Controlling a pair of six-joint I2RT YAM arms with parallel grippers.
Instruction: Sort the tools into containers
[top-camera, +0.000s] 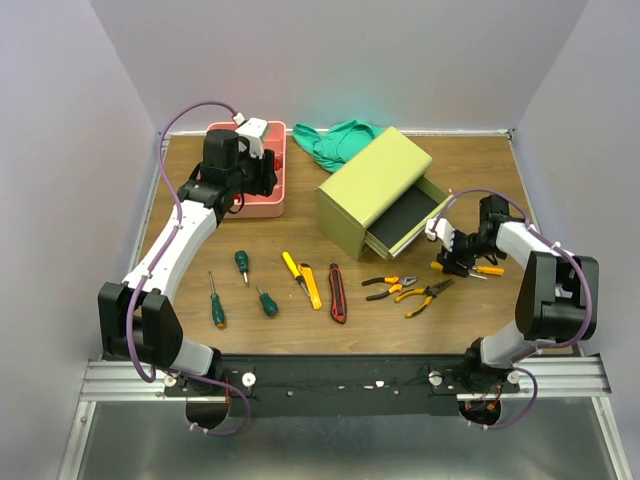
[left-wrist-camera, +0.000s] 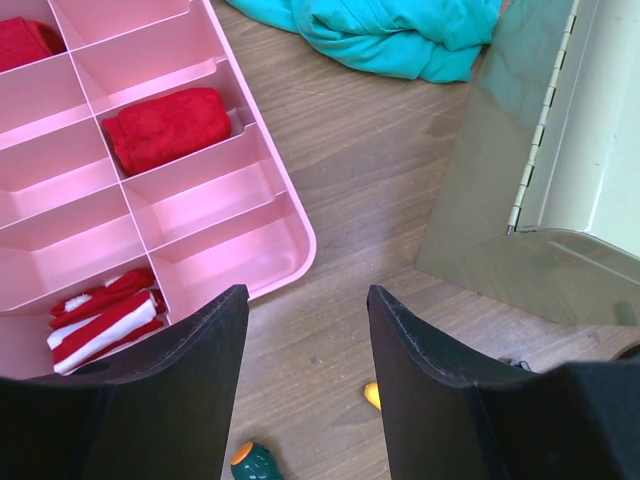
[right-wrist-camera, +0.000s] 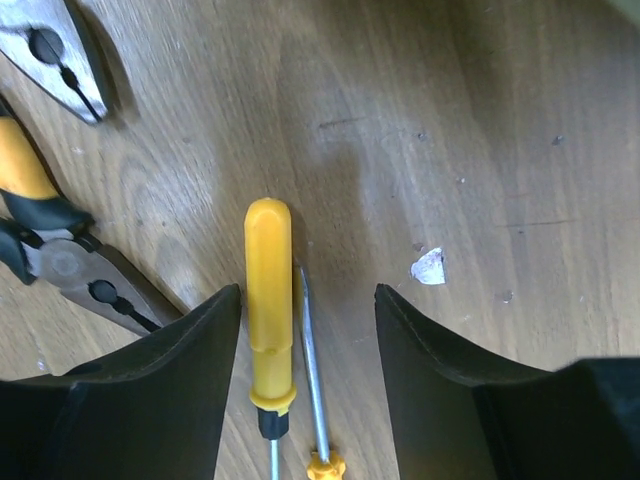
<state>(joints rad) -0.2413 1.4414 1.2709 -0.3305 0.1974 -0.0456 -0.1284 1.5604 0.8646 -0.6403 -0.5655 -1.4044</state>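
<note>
My right gripper (right-wrist-camera: 308, 300) (top-camera: 458, 260) is low over the table, open, straddling a yellow-handled screwdriver (right-wrist-camera: 269, 310) that lies close to its left finger. A second thin screwdriver (right-wrist-camera: 312, 370) lies alongside it. My left gripper (left-wrist-camera: 308, 300) (top-camera: 258, 180) hovers open and empty beside the pink tray (left-wrist-camera: 280, 250) (top-camera: 278, 135). The olive chest (top-camera: 372, 190) has a lower drawer (top-camera: 415, 225) pulled open. On the table lie green-handled screwdrivers (top-camera: 216, 300), a yellow knife (top-camera: 308, 285), a red-black knife (top-camera: 337, 293) and two pliers (top-camera: 390, 286).
A green cloth (top-camera: 340, 140) (left-wrist-camera: 390, 35) lies behind the chest. Red cloth pieces (left-wrist-camera: 168, 128) and a red-white one (left-wrist-camera: 105, 320) sit in tray compartments. Pliers (right-wrist-camera: 60, 250) lie just left of my right gripper. Grey walls enclose the table.
</note>
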